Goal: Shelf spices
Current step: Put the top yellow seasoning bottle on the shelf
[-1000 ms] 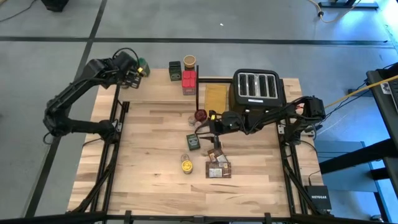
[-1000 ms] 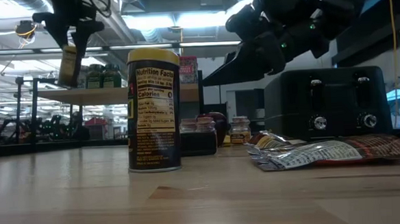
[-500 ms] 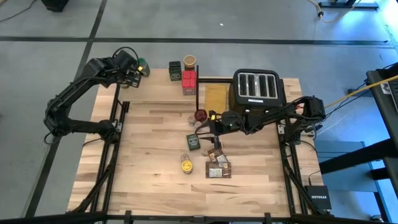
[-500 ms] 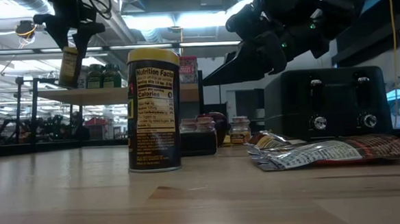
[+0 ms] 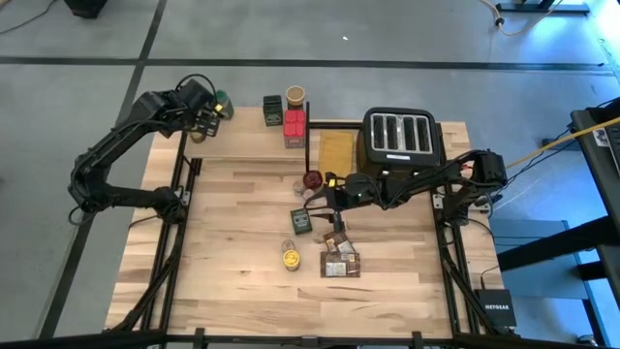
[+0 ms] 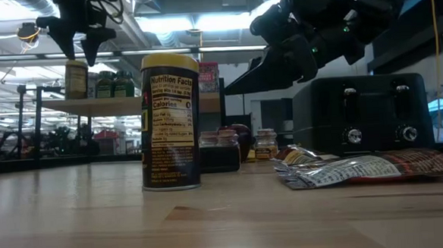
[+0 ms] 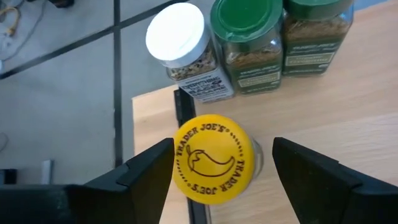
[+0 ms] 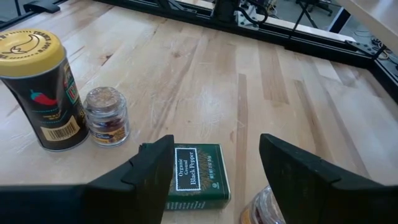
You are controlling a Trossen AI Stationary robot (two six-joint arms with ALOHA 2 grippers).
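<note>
At the far left corner of the shelf (image 5: 247,136), a jar with a yellow lid (image 7: 211,158) stands upright on the plank (image 6: 75,78). My left gripper (image 6: 81,49) hangs open just above it, one finger on either side of the lid. Over the table's middle, my right gripper (image 5: 327,197) is open and holds nothing. It hovers above a green black-pepper tin (image 8: 196,177) that lies flat on the table between the lines of its fingers. More spices stand along the shelf's far edge. My left gripper has a clear gap between one finger (image 7: 311,174) and the lid. The other finger (image 7: 146,174) shows right at the lid's edge (image 7: 177,163). Whether it touches, I cannot tell.
A white-lidded jar (image 7: 180,43) and two green-lidded jars (image 7: 245,43) stand close behind the yellow lid. On the table are a tall yellow-lidded can (image 8: 40,87), a small glass jar (image 8: 107,115), flat packets (image 5: 339,260), a dark red knob (image 5: 312,179) and a black toaster (image 5: 402,136).
My left gripper has opened and let go of the yellow-lidded jar. The jar hung tilted between the fingers. It now stands upright on the shelf, a little lower than it hung.
</note>
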